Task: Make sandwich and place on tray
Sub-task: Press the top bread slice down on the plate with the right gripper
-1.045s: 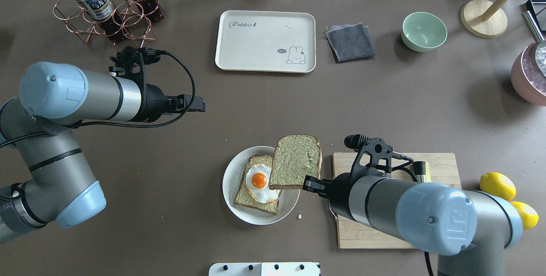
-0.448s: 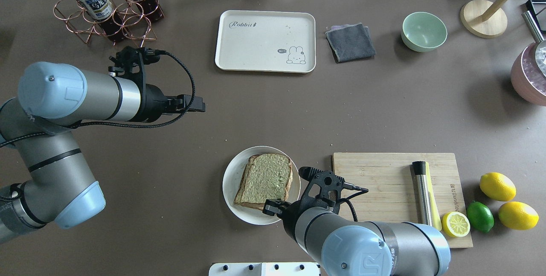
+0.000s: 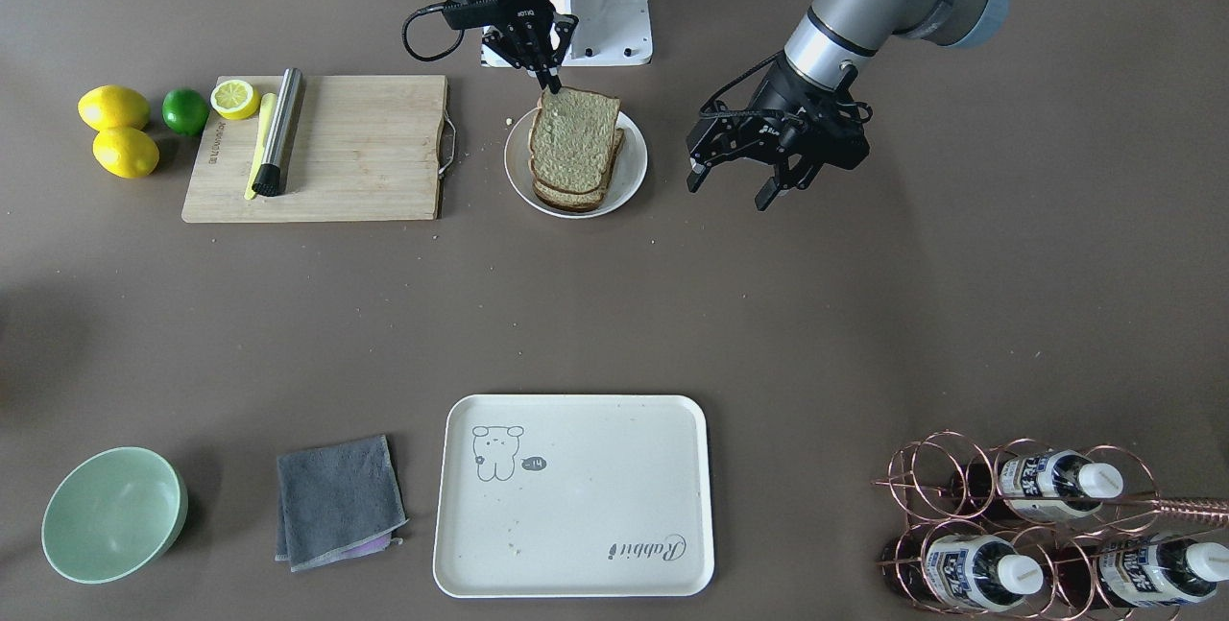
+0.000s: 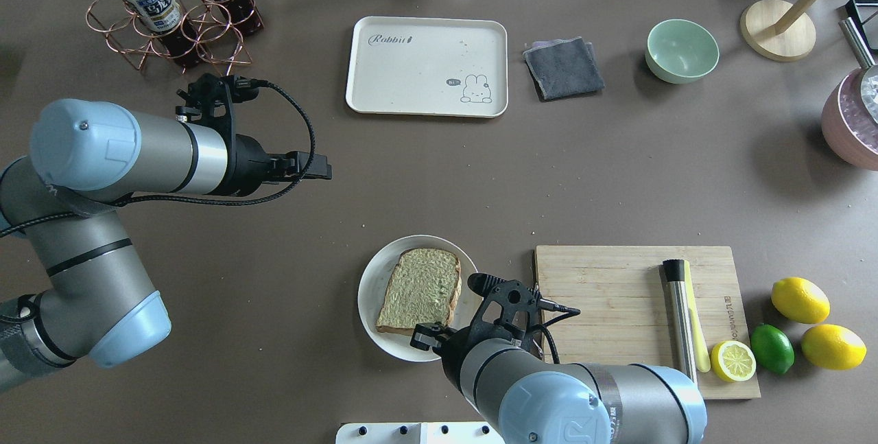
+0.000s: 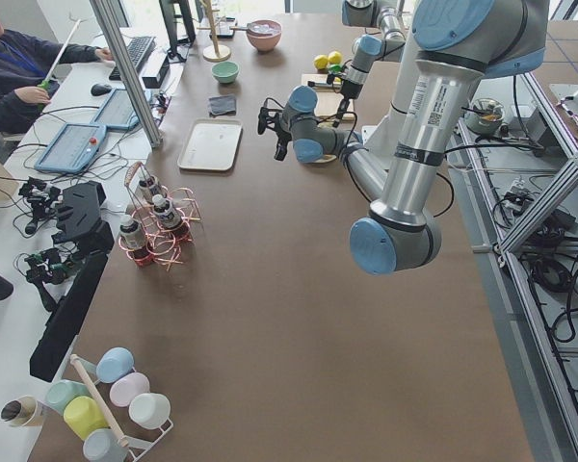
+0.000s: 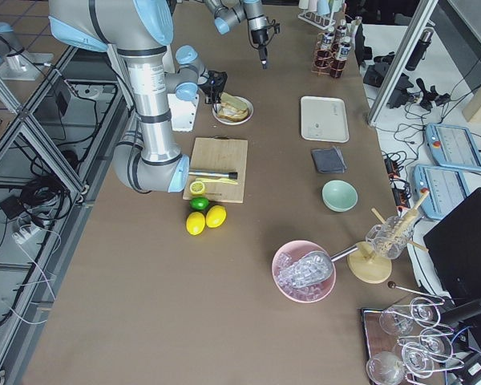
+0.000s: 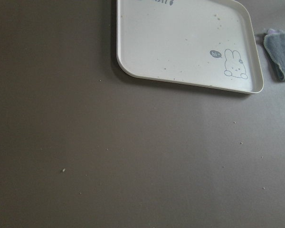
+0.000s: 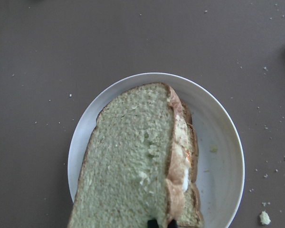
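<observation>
At the robot-side edge of the table, overhead view, entries run outward from the working hand.

1. Right gripper [image 4: 420, 336]: jaws nearly closed, pinching the near crust of the top slice [image 8: 128, 161]. The wrist view shows the dark fingertips [image 8: 153, 222] at that edge.
2. Sandwich [image 4: 420, 289]: top slice laid over the egg [image 8: 182, 137], whose white shows along one side, with the lower slice beneath. It sits on the round white plate [image 4: 368, 293]. The front view suggests the gripped edge sits slightly raised.
3. Cutting board [image 4: 603, 293]: at 3 o'clock from the plate, just beside it.
4. Left gripper [image 3: 732, 189]: at 10 o'clock from the plate, well apart, fingers spread, holding nothing.
5. Tray [image 4: 411, 73]: at 12 o'clock from the plate, well apart, with nothing on it but crumbs.

Condition and risk, as judged: assembly looks all but finished, and transfer to the tray remains.
- A release with the edge raised could let the top slice skate off the egg.
- A pinch on one thin crust may tear the soft bread.
- Lifting the stack by one edge could shear the layers or drop the egg.
</observation>
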Robot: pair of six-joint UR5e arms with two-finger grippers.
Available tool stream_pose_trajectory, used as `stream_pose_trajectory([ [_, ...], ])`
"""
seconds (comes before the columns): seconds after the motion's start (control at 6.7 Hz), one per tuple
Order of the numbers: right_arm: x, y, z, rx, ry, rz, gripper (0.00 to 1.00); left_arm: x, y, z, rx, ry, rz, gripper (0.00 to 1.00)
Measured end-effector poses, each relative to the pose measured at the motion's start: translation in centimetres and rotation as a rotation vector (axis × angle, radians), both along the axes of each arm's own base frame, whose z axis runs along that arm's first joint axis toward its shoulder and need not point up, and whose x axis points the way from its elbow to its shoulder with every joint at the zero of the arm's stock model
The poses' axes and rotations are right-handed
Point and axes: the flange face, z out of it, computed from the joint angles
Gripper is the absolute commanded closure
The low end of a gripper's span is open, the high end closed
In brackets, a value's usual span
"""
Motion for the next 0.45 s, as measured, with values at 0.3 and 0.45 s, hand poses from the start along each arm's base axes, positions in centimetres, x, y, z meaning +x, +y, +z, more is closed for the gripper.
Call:
stream_pose_trajectory([
  [0.3,-1.11,-0.27,0.00,0.005,0.008,0.013,1.00,0.06,-0.05,-0.04,0.000,0.000,0.000,0.02],
  [0.45,-1.56,-0.39,0.17,0.007,0.015,0.017,1.00,0.08,-0.06,-0.04,0.000,0.000,0.000,0.02],
])
